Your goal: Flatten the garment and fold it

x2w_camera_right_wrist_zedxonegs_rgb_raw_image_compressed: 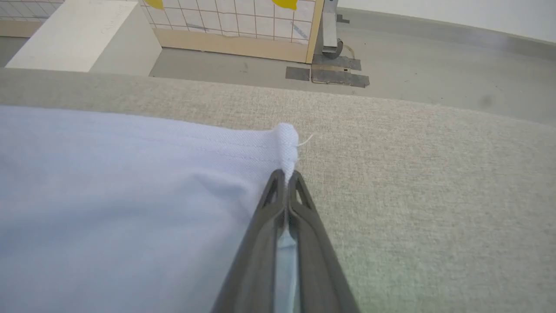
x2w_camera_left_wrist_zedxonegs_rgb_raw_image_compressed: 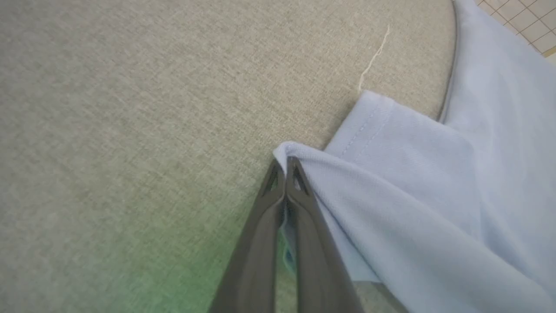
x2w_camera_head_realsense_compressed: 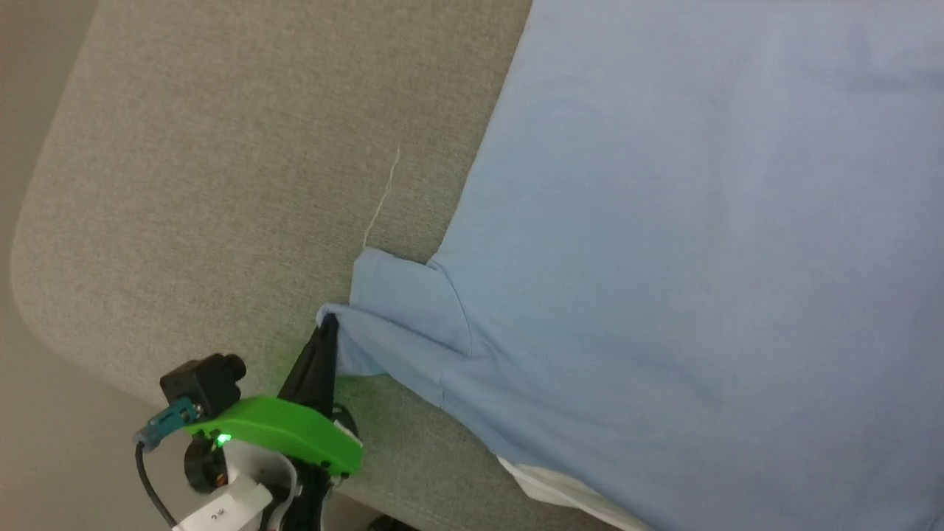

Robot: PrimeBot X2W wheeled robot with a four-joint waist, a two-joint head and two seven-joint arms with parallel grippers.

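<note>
The light blue garment point(x2w_camera_head_realsense_compressed: 664, 258) lies spread on a grey fabric table point(x2w_camera_head_realsense_compressed: 221, 184), its plain side up, with a strip of white collar point(x2w_camera_head_realsense_compressed: 560, 490) peeking out at the lower edge. My left gripper point(x2w_camera_head_realsense_compressed: 330, 322) is shut on the tip of a short sleeve point(x2w_camera_head_realsense_compressed: 398, 310), and the left wrist view shows the garment point(x2w_camera_left_wrist_zedxonegs_rgb_raw_image_compressed: 412, 195) pinched between the closed fingers of the gripper point(x2w_camera_left_wrist_zedxonegs_rgb_raw_image_compressed: 284, 161). In the right wrist view my right gripper point(x2w_camera_right_wrist_zedxonegs_rgb_raw_image_compressed: 286, 174) is shut on a corner of the garment point(x2w_camera_right_wrist_zedxonegs_rgb_raw_image_compressed: 130, 195), where the cloth bunches up just past the fingertips.
The table's rounded corner point(x2w_camera_head_realsense_compressed: 29, 243) is at the left, with floor beyond it. A loose white thread point(x2w_camera_head_realsense_compressed: 383, 199) lies on the tabletop by the sleeve. Past the table's far edge point(x2w_camera_right_wrist_zedxonegs_rgb_raw_image_compressed: 391, 102) are the floor, a tiled partition point(x2w_camera_right_wrist_zedxonegs_rgb_raw_image_compressed: 234, 21) and a pale box point(x2w_camera_right_wrist_zedxonegs_rgb_raw_image_compressed: 74, 34).
</note>
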